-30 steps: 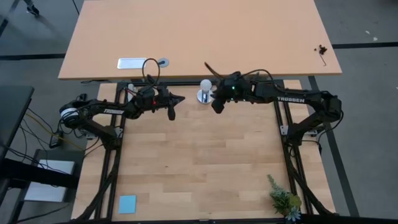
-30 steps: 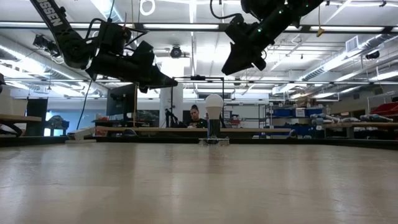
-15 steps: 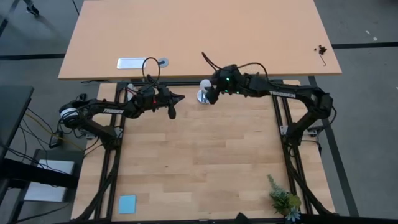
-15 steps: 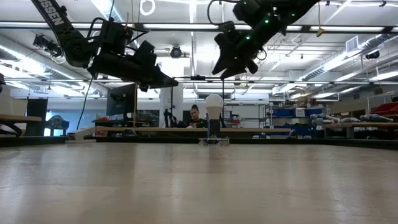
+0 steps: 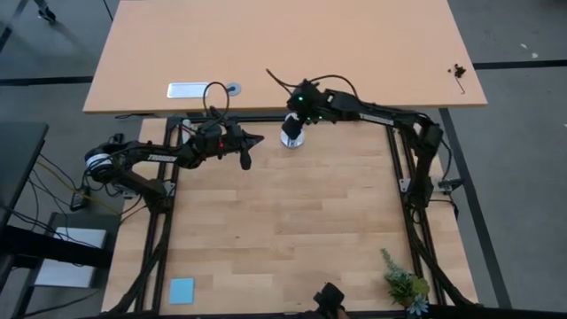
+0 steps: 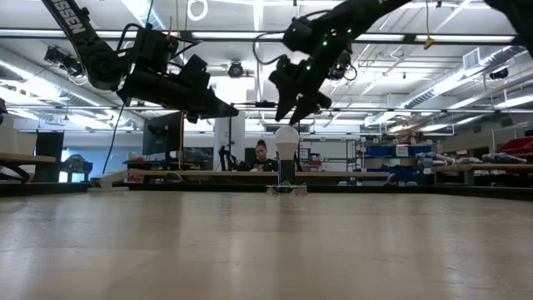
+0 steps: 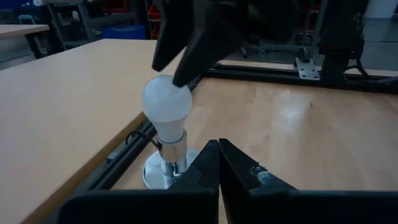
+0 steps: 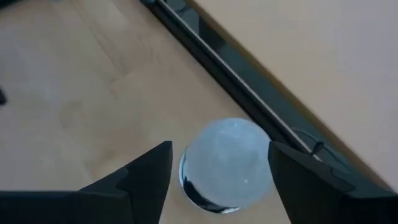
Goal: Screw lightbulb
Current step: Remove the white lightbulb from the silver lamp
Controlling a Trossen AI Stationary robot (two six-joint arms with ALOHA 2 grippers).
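Note:
The white lightbulb (image 6: pixel 286 139) stands upright with its metal base in the round silver socket disc (image 7: pixel 151 172), close to the table's far edge. My right gripper (image 8: pixel 221 180) hovers open just above the lightbulb (image 8: pixel 227 163), slanting down, one finger on each side of the globe and apart from it. In the high view this gripper hides most of the bulb, and only the socket disc (image 5: pixel 291 139) shows. My left gripper (image 7: pixel 218 146) is shut and empty. It is raised to the bulb's left and points level at the lightbulb (image 7: pixel 166 102).
A black frame rail and a second tan table (image 5: pixel 283 53) lie just beyond the far edge. A blue square (image 5: pixel 182 290) sits at the near left and a small plant (image 5: pixel 406 288) at the near right. A person (image 6: pixel 262 156) sits in the room behind.
My right gripper has moved toward the table's far left until it came over the lightbulb. It has tipped further down and opened its fingers wide. The lightbulb has stayed upright in the socket.

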